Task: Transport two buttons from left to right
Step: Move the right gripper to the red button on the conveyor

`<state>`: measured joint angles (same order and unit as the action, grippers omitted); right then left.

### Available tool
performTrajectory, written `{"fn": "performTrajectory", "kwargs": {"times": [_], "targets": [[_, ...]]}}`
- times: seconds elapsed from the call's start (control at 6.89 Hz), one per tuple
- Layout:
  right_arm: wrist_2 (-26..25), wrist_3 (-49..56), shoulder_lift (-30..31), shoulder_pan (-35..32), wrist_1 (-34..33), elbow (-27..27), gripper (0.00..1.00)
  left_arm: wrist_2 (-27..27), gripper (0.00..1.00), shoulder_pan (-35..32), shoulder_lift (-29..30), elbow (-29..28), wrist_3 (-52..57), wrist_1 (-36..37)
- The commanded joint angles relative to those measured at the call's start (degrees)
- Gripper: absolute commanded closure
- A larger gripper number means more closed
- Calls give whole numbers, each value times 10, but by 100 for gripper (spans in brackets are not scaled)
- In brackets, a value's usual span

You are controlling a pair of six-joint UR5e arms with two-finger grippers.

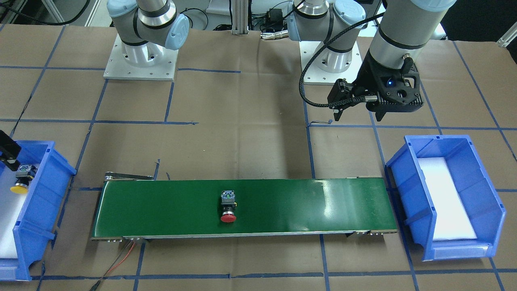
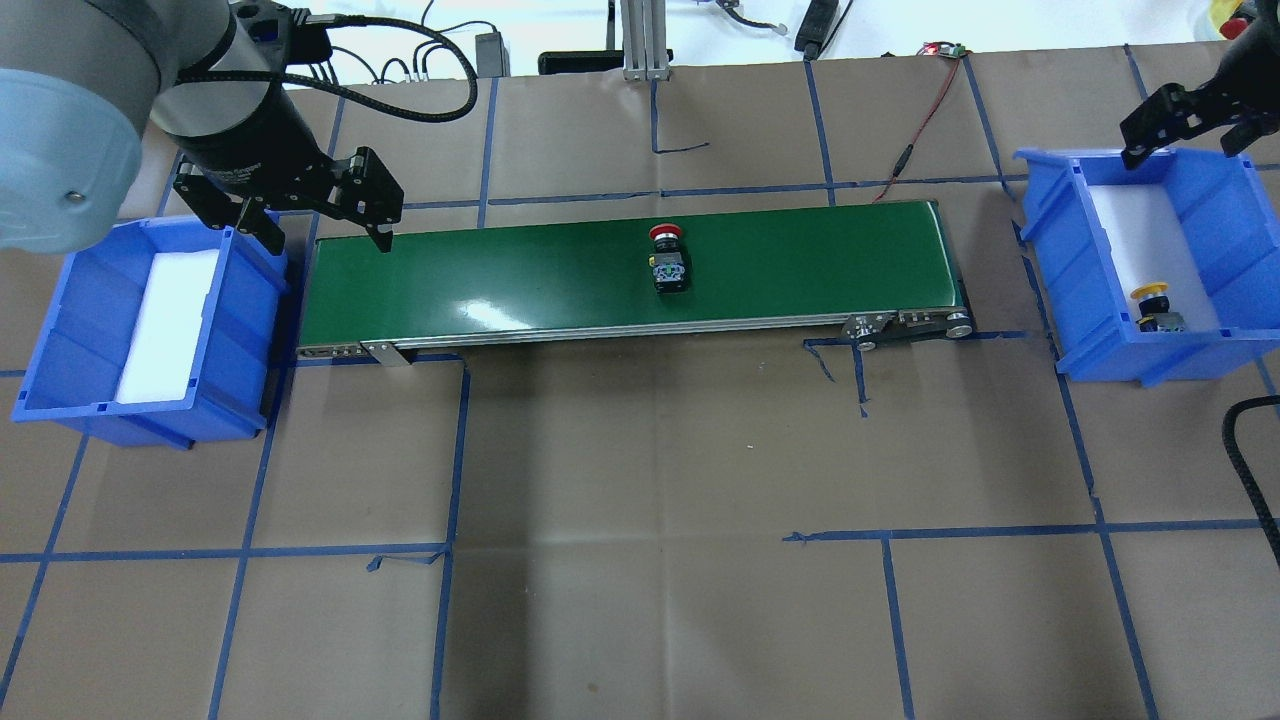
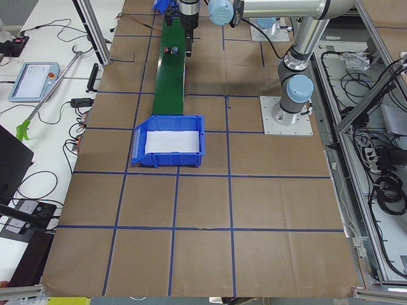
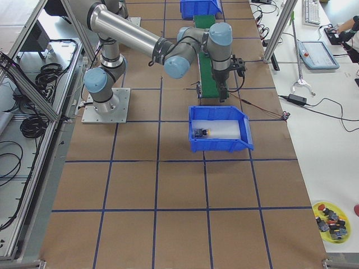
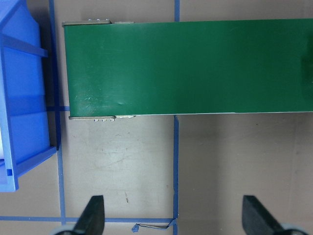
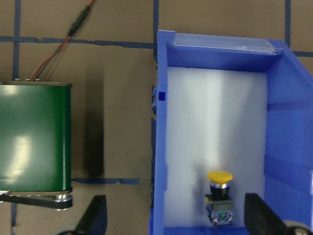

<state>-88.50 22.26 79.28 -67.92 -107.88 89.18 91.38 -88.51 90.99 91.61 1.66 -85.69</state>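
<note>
The red button [image 2: 667, 258] lies on its side at the middle of the green conveyor belt [image 2: 500, 280], also seen from the front [image 1: 228, 207]. Inside the right blue bin [image 2: 1060, 260], the yellow button [image 2: 1154, 306] rests on white foam near the front end; the right wrist view looks down on it [image 6: 220, 193]. My left gripper [image 2: 322, 222] hangs open over the table beside the belt's left end, nothing between its fingers [image 5: 93, 215]. High over the right bin's far end, my right gripper [image 2: 1185, 135] stands open and empty, the yellow button below and between its fingertips [image 6: 261, 215].
The left blue bin [image 2: 60, 340] holds only a white foam pad. A red-black cable [image 2: 920, 125] runs from the belt's right end to the table's back. Brown paper with blue tape lines covers the table [image 2: 640, 520]. Arm bases [image 1: 140, 60] stand in front of the belt.
</note>
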Motion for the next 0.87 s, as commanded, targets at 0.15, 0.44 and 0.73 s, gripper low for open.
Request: {"fn": "performTrajectory", "kwargs": {"times": [0.15, 0.44, 0.73], "targets": [[-7, -186, 4, -140, 58, -42, 0, 0, 0, 0, 0, 0, 0, 0], [-17, -243, 4, -200, 51, -40, 0, 0, 0, 0, -1, -1, 2, 0], [-11, -243, 6, -216, 46, -22, 0, 0, 0, 0, -1, 0, 2, 0]]}}
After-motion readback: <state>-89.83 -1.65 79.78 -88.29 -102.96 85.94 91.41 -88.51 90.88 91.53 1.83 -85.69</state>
